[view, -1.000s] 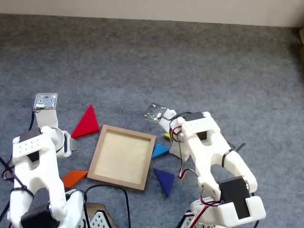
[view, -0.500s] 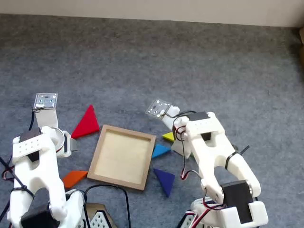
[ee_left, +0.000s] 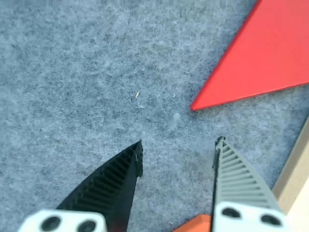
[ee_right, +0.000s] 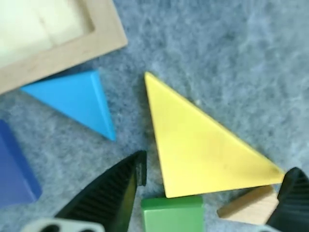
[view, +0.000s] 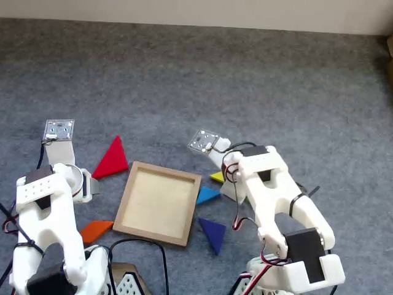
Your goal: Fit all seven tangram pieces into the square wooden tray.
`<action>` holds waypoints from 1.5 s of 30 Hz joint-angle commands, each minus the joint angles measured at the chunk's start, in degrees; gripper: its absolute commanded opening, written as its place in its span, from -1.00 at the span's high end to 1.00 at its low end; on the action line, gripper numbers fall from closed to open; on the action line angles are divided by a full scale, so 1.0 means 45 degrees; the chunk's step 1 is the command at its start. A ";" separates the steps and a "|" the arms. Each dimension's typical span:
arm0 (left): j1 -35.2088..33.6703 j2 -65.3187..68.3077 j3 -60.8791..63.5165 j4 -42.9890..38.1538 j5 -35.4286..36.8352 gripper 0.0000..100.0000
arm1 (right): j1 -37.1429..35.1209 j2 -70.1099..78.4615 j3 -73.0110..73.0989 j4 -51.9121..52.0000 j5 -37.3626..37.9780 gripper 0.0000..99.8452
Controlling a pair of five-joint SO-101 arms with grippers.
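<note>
The square wooden tray point(view: 131, 183) lies empty at the table's middle front. A red triangle point(view: 112, 158) lies beside its far left corner, an orange piece point(view: 96, 230) by its near left corner. On its right lie a light blue triangle point(view: 207, 195), a yellow triangle point(view: 217, 177) and a dark blue triangle point(view: 213, 233). My left gripper point(ee_left: 177, 152) hangs open over bare carpet, near the red triangle point(ee_left: 260, 58). My right gripper point(ee_right: 215, 181) is open, straddling the yellow triangle point(ee_right: 198, 140). A green piece point(ee_right: 172, 212) and a tan piece point(ee_right: 246, 205) lie close by.
Grey carpet covers the whole table. The tray's corner point(ee_right: 63, 43) and the light blue triangle point(ee_right: 77, 99) lie just beyond the right gripper. A wide stretch of carpet lies behind the tray. A pale wall runs along the far edge.
The right arm has shifted slightly farther back, uncovering more of the yellow triangle. The left arm has stayed still.
</note>
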 commanded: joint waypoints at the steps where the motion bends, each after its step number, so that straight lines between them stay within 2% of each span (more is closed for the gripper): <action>1: -0.0049 -0.0225 -0.0029 -0.0176 0.0039 0.53 | 0.0166 -0.0283 -0.0147 -0.0264 -0.0410 0.18; 4: -0.0049 -0.0225 -0.0029 -0.0176 0.0039 0.53 | 0.0166 0.0713 -0.0186 -0.0283 -0.0996 0.18; 9: -0.0049 -0.0225 -0.0029 -0.0176 0.0039 0.53 | 0.0186 0.2374 -0.0674 -0.0752 -0.1074 0.21; 14: -0.0049 -0.0225 -0.0010 -0.0176 0.0039 0.53 | 0.0107 0.2471 -0.1709 -0.0205 -0.0996 0.51; 16: -0.0049 -0.0225 -0.0010 -0.0176 0.0039 0.53 | 0.0107 0.2471 -0.1748 -0.0186 -0.0996 0.57; 25: -0.0049 -0.0225 -0.0010 -0.0137 0.0039 0.53 | 0.0127 0.2510 -0.1846 0.0029 -0.0996 0.59; 31: -0.0049 -0.0225 -0.0010 -0.0117 0.0039 0.53 | 0.0147 0.2510 -0.1846 0.0029 -0.0313 0.74; 39: -0.0049 -0.0225 -0.0010 -0.0117 0.0039 0.53 | 0.0186 0.2432 -0.1846 0.0147 -0.0176 0.80; 45: -0.0049 -0.0225 -0.0010 -0.0137 0.0039 0.53 | 0.0166 0.2413 -0.4230 0.2569 0.0000 0.99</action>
